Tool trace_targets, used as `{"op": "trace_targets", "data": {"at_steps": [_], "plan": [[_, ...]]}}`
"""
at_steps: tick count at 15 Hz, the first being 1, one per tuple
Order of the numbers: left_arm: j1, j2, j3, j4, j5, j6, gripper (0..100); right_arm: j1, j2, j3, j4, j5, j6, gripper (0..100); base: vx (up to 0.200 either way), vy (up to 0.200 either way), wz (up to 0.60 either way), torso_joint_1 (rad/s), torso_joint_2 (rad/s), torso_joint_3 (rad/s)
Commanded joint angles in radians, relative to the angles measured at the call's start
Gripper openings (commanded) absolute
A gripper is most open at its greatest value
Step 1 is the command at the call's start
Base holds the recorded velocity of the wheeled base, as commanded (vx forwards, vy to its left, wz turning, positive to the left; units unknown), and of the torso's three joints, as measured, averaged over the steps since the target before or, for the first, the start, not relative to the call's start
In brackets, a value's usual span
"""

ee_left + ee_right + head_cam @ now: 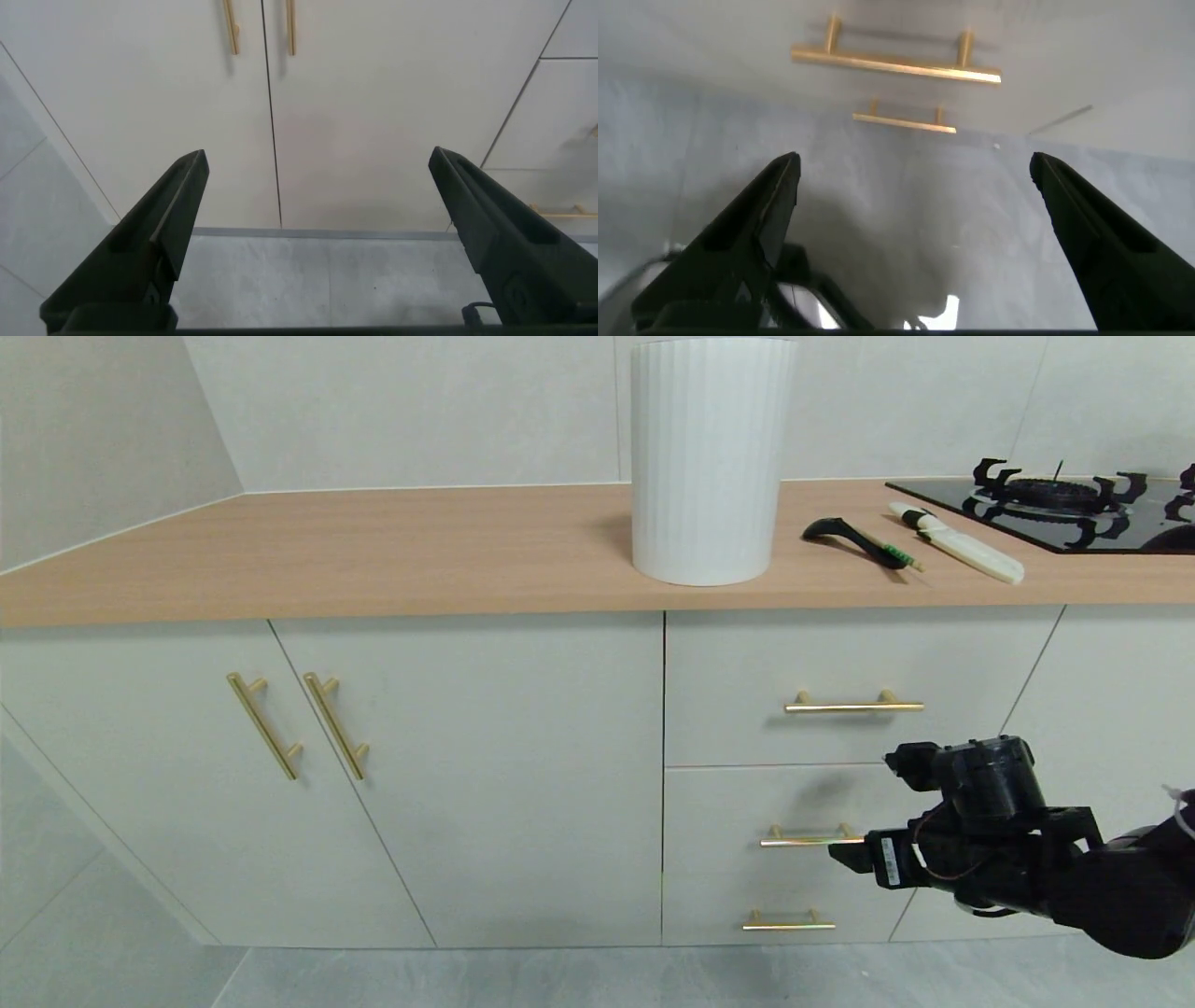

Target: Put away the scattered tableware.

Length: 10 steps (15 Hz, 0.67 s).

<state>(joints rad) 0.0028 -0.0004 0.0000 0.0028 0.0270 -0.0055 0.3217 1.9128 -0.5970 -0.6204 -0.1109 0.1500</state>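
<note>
Well, both pieces of tableware lie out on the wooden countertop (373,551), to the right of the tall white ribbed container (707,457). Nearer to the container is the black spoon (854,541), its bowl turned toward it. Just beyond that is the cream-coloured utensil (957,543), lying at much the same slant, close beside the spoon but apart from it. Farther right from the container, past both pieces, sits the black gas hob (1055,509). Below the container and to its right is a stack of three drawers, each with a gold bar handle. The right gripper (915,163) hangs low in front of them, near the middle handle (810,840) and not touching it. Its claw is spread wide and holds nothing, and past its fingers you see that handle, the bottom handle (904,121) and the grey floor. Below the container and to its left, the left gripper (318,161) is also spread wide and empty. It faces the lower part of the two cupboard doors (271,112), where they meet the floor.
</note>
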Motion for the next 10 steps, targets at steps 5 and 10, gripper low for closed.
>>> {"op": "trace_targets", "data": {"at_steps": [5,10], "plan": [[0.0,0.0,0.0,0.0,0.001,-0.001,100,-0.007,0.239,0.003,-0.301,-0.092,0.056,100,0.0,0.0,0.0,0.0,0.0,0.0],[0.0,0.0,0.0,0.0,0.001,-0.001,100,-0.013,0.331,-0.001,-0.45,-0.098,0.071,100,0.0,0.0,0.0,0.0,0.0,0.0]]}}
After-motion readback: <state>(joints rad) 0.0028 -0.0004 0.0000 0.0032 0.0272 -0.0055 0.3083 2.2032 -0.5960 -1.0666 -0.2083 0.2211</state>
